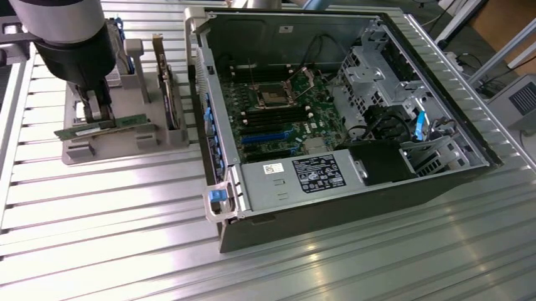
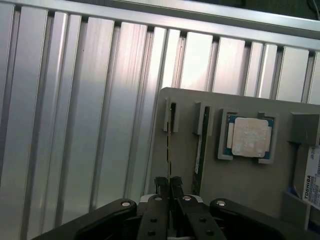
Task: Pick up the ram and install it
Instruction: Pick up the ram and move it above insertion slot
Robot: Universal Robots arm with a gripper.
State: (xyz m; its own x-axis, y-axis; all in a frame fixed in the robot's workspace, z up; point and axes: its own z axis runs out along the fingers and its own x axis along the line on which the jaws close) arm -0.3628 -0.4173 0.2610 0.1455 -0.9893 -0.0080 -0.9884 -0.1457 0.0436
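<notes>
Closest to us, the gripper (image 2: pixel 169 187) hangs over the grey holder (image 2: pixel 240 185). Its two black fingers (image 2: pixel 161 184) are drawn almost together, pinching the ram (image 2: pixel 169 150) by its thin upper edge. We see that stick edge-on, in line with the slot nearest the holder's outer edge. We cannot tell whether its lower edge sits in that slot or just above it. The second ram (image 2: pixel 200 150) stands in the holder's neighbouring slot, just beside the held one. Beyond that slot, the square processor (image 2: pixel 248 136) lies flat in its own pocket of the holder. A drive with a Toshiba label (image 2: pixel 312 175) rests at the holder's side farthest from the held stick. The open computer case (image 1: pixel 251 31) stands just beside the holder, on the exterior view's right of it. Both rest on the ribbed aluminium table (image 1: pixel 125 213).
</notes>
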